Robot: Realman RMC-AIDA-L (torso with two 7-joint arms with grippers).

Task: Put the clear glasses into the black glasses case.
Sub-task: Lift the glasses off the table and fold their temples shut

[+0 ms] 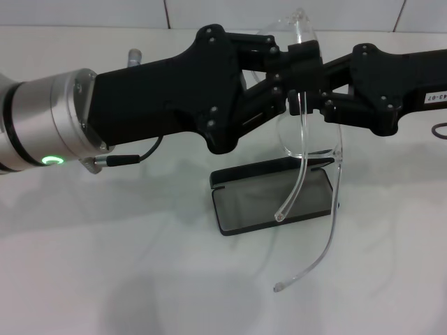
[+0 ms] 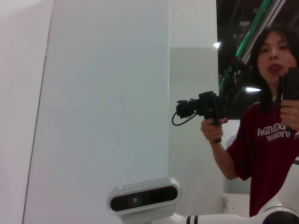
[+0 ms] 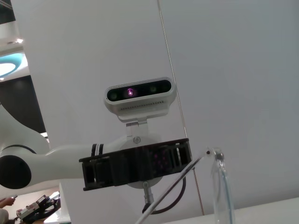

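White tabletop (image 1: 105, 279) fills the head view, with a pale tiled wall along the back edge. On it, near the middle, the black glasses case (image 1: 276, 195) lies open, its grey lining facing up and its lid propped toward the wall. Above the case, well clear of the table, both arms meet in mid-air around the clear glasses (image 1: 307, 150). The left gripper (image 1: 269, 84) reaches in from the left and the right gripper (image 1: 307, 87) from the right; their black fingers close in on the top of the glasses frame from opposite sides, and each appears clamped on it, though the exact contact is hard to make out among the overlapping black parts. The glasses hang lens-up, with the two long clear arms trailing downward, one ending over the case's open half and the other curving past its right edge toward the front of the table. From the right wrist view, a clear arm of the glasses (image 3: 219, 186) rises in front of the robot's left wrist camera. The left wrist view shows a person (image 2: 268, 135) holding a black handheld controller (image 2: 205, 108).
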